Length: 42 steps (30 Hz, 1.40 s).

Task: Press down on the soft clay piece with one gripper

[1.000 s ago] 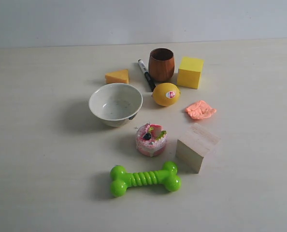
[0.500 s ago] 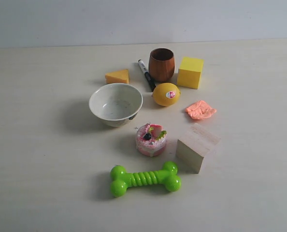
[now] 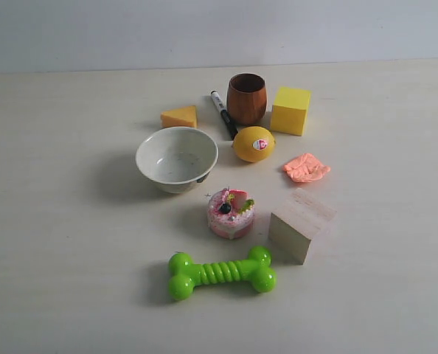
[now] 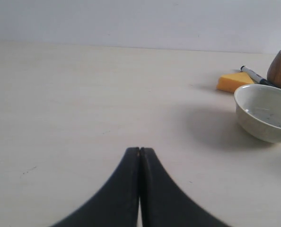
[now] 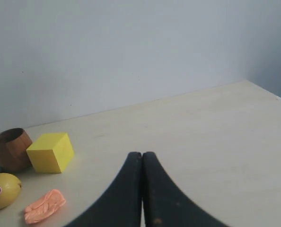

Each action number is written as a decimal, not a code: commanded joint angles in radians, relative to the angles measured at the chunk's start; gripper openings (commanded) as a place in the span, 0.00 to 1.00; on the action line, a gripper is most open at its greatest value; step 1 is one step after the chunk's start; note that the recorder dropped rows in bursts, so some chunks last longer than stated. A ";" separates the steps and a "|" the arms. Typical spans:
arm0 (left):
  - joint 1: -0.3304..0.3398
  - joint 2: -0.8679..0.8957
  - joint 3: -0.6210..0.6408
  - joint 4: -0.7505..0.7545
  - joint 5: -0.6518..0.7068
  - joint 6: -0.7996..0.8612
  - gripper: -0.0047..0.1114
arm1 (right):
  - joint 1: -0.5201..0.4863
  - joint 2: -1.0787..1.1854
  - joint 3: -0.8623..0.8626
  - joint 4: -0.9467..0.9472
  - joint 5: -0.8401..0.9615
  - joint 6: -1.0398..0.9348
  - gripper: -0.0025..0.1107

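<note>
The soft clay piece (image 3: 306, 168) is a small ridged salmon-pink lump lying flat on the table, right of the lemon (image 3: 253, 144) and behind the wooden block (image 3: 301, 224). In the right wrist view the clay (image 5: 45, 205) lies apart from my right gripper (image 5: 142, 154), whose dark fingers are shut with nothing between them. My left gripper (image 4: 139, 149) is also shut and empty, over bare table well away from the white bowl (image 4: 263, 111). Neither gripper shows in the exterior view.
Around the clay stand a yellow cube (image 3: 290, 110), a brown wooden cup (image 3: 246, 98), a black marker (image 3: 222, 113), an orange cheese wedge (image 3: 178, 116), a white bowl (image 3: 176, 158), a pink cake toy (image 3: 231, 213) and a green bone toy (image 3: 220, 273).
</note>
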 commanded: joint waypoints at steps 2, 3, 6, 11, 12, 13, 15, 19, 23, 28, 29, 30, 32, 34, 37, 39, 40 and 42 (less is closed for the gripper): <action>0.004 -0.006 -0.004 -0.002 -0.009 -0.001 0.04 | -0.004 -0.040 0.021 -0.017 0.000 -0.017 0.02; 0.004 -0.006 -0.004 -0.002 -0.009 -0.001 0.04 | -0.004 -0.044 0.021 -0.027 0.013 -0.017 0.02; 0.004 -0.006 -0.004 -0.002 -0.009 -0.001 0.04 | -0.004 -0.048 0.021 -0.036 0.020 -0.020 0.02; 0.004 -0.006 -0.004 -0.002 -0.009 -0.001 0.04 | -0.004 -0.055 0.021 -0.040 0.148 -0.020 0.02; 0.004 -0.006 -0.004 -0.002 -0.009 -0.001 0.04 | -0.004 -0.055 0.021 -0.045 0.151 -0.020 0.02; 0.004 -0.006 -0.004 -0.002 -0.009 -0.001 0.04 | -0.004 -0.055 0.021 -0.045 0.151 -0.020 0.02; 0.004 -0.006 -0.004 -0.002 -0.009 -0.001 0.04 | -0.004 -0.055 0.021 -0.045 0.151 -0.021 0.02; 0.004 -0.006 -0.004 -0.002 -0.009 -0.001 0.04 | -0.004 -0.055 0.021 -0.045 0.162 -0.054 0.02; 0.004 -0.006 -0.004 -0.002 -0.009 -0.001 0.04 | -0.004 -0.055 0.021 -0.045 0.162 -0.054 0.02; 0.004 -0.006 -0.004 -0.002 -0.009 -0.001 0.04 | -0.004 -0.055 0.021 -0.045 0.162 -0.056 0.02; 0.004 -0.006 -0.004 -0.002 -0.009 -0.001 0.04 | -0.004 -0.057 0.021 -0.045 0.162 -0.056 0.02; 0.004 -0.006 -0.004 -0.002 -0.009 -0.001 0.04 | -0.004 -0.057 0.021 -0.045 0.162 -0.056 0.02; 0.004 -0.006 -0.004 -0.002 -0.009 -0.001 0.04 | -0.004 -0.059 0.021 -0.045 0.162 -0.056 0.02; 0.004 -0.006 -0.004 -0.002 -0.009 -0.001 0.04 | -0.004 -0.059 0.021 -0.045 0.162 -0.056 0.02; 0.004 -0.006 -0.004 -0.002 -0.009 -0.001 0.04 | -0.004 -0.059 0.021 -0.045 0.162 -0.056 0.02; 0.004 -0.006 -0.004 -0.002 -0.009 -0.001 0.04 | -0.004 -0.059 0.021 -0.045 0.162 -0.056 0.02; 0.004 -0.006 -0.004 -0.002 -0.009 -0.001 0.04 | -0.004 -0.059 0.021 -0.045 0.162 -0.056 0.02; 0.004 -0.006 -0.004 -0.002 -0.009 -0.001 0.04 | -0.004 -0.059 0.021 -0.045 0.162 -0.056 0.02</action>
